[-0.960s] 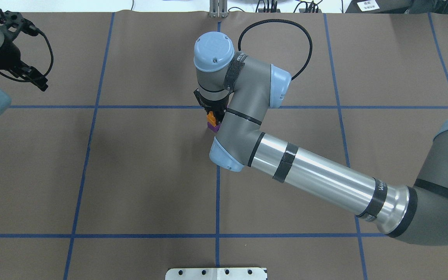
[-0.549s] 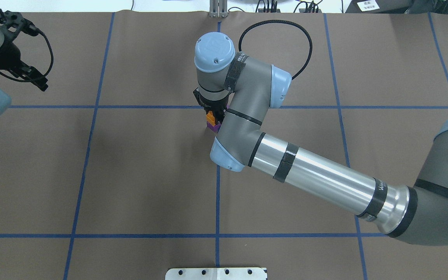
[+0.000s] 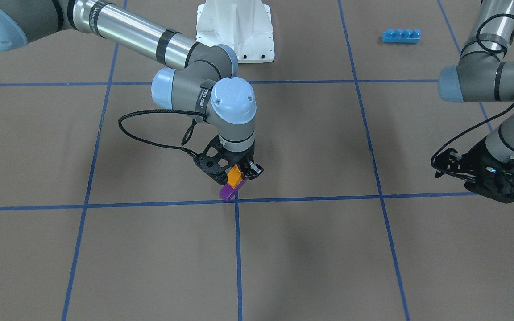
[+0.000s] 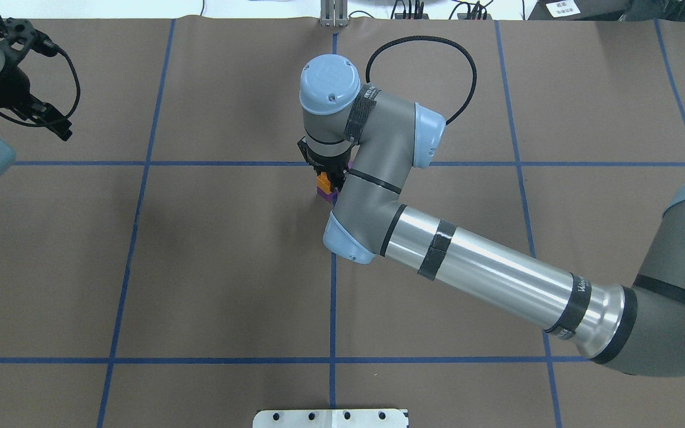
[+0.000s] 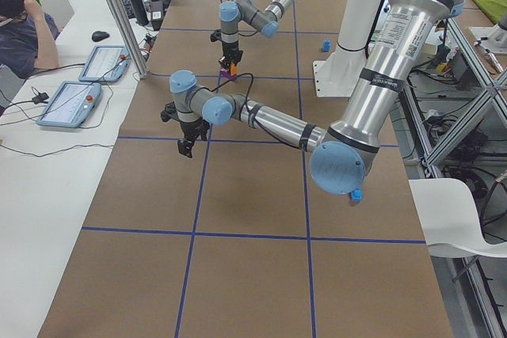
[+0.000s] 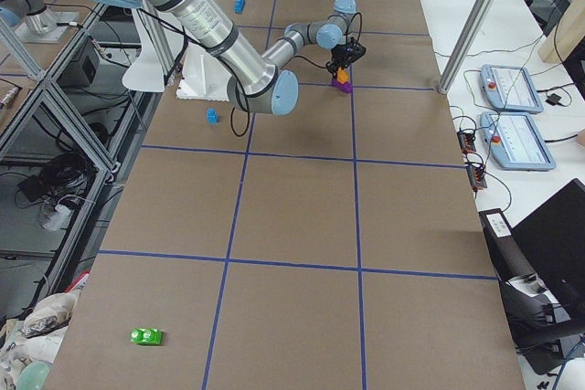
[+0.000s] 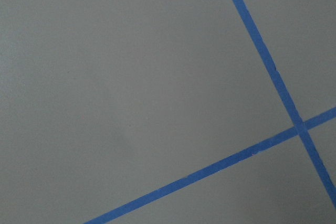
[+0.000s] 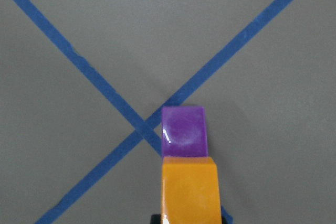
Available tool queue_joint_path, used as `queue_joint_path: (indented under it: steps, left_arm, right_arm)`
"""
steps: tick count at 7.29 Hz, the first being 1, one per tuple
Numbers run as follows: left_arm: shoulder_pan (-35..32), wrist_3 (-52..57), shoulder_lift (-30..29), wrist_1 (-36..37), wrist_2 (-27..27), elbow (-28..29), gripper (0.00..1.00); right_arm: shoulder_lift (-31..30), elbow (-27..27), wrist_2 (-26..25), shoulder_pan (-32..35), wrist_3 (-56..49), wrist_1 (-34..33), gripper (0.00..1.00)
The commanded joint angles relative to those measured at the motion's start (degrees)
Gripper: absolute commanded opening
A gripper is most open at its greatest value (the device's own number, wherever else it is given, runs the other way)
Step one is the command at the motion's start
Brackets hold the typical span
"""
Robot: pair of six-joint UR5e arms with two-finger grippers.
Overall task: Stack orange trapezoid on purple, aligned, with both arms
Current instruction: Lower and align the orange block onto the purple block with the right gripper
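Note:
My right gripper [image 3: 238, 173] is shut on the orange trapezoid [image 3: 235, 177] and holds it over the purple brick [image 3: 228, 191], which lies on the table at a crossing of blue tape lines. In the right wrist view the orange trapezoid [image 8: 190, 190] covers the near end of the purple brick [image 8: 184, 131], whose far part shows bare. I cannot tell whether the two touch. Both show small in the overhead view, orange [image 4: 322, 178] above purple [image 4: 326, 191]. My left gripper [image 4: 60, 126] hangs empty far to the left over bare table; it is wide open.
A long blue four-stud brick [image 3: 400, 35] lies near the robot's base [image 3: 234, 31]. A small blue brick [image 6: 212, 116] lies by the base, and a green brick [image 6: 146, 336] at the table's right end. An operator sits beyond the far edge.
My right wrist has barely moved, and the orange trapezoid is still over the purple brick. The left arm has barely moved.

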Motion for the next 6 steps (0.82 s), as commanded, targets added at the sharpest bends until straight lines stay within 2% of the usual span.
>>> queue_joint_path:
  steps: [1,2,5,6]
  left_arm:
    - [0.1,0.0,0.1,0.0,0.0,0.0,1.0]
    - [0.1,0.0,0.1,0.0,0.0,0.1,1.0]
    - [0.1,0.1,0.1,0.0,0.0,0.3,1.0]
    - [0.1,0.1,0.3,-0.1,0.0,0.3,1.0]
  right_arm:
    - [-0.1,-0.1,-0.2,0.0,-0.6,0.2,0.52]
    - [-0.1,-0.1,-0.3,0.0,-0.6,2.2,1.0]
    - [0.2,1.7,0.3,0.8,-0.8,2.2,1.0]
    - [0.0,6.1,1.3,2.1,-0.9,0.0,1.0]
